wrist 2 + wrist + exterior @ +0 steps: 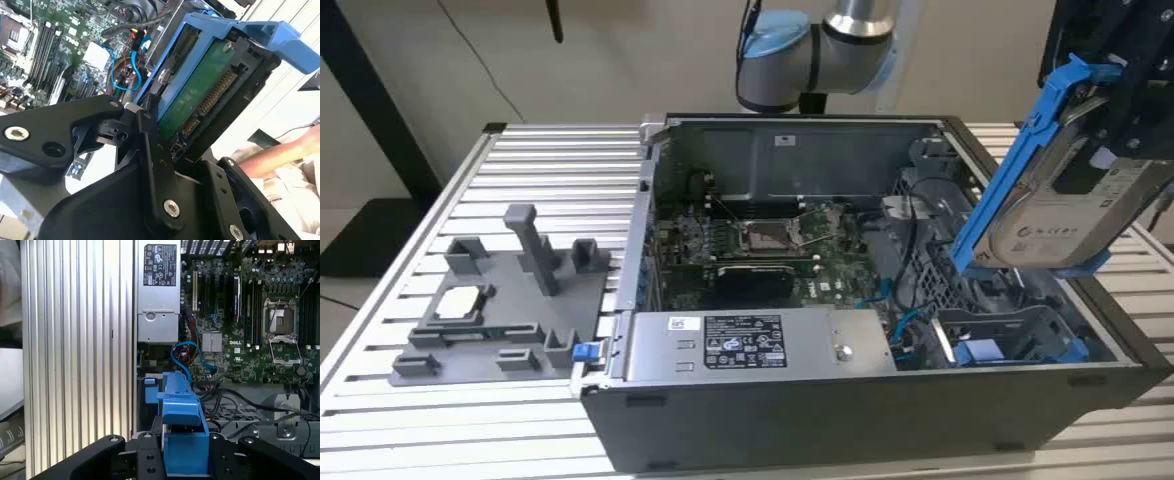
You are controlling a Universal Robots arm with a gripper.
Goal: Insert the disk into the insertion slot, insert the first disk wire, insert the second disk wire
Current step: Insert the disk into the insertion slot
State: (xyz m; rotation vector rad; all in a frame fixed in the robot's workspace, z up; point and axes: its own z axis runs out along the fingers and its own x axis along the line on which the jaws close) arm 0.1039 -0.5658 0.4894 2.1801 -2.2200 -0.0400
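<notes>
End effector (185,460) pinches the disk (1061,215) by its blue caddy (182,405), fingers (150,145) clamped across its thickness. In the second wrist view the green board and connector pins face the camera. The disk is airborne and tilted, above the case (854,420) near the table (547,160) edge on the exterior view's right, touching nothing but the end effector.

Step in hand, by my reading: disk insertion, early, nothing seated yet.

The slot (1007,325) sits below the disk in the grey cage, at the case's corner closest to the exterior camera. It is well apart from the disk.

To do it well:
- level the tilt and square the caddy to the slot walls before going in
- lead with the correct end, so the connector stays reachable for the wires; which end that is I cannot tell
- go slow, since a skewed caddy will likely jam on the cage

Blue cables (182,352) loop just beside the cage and could snag, so keep them out of the slot mouth.

Farther in is the motherboard (761,245) with its socket (765,235). It is not the target.
</notes>
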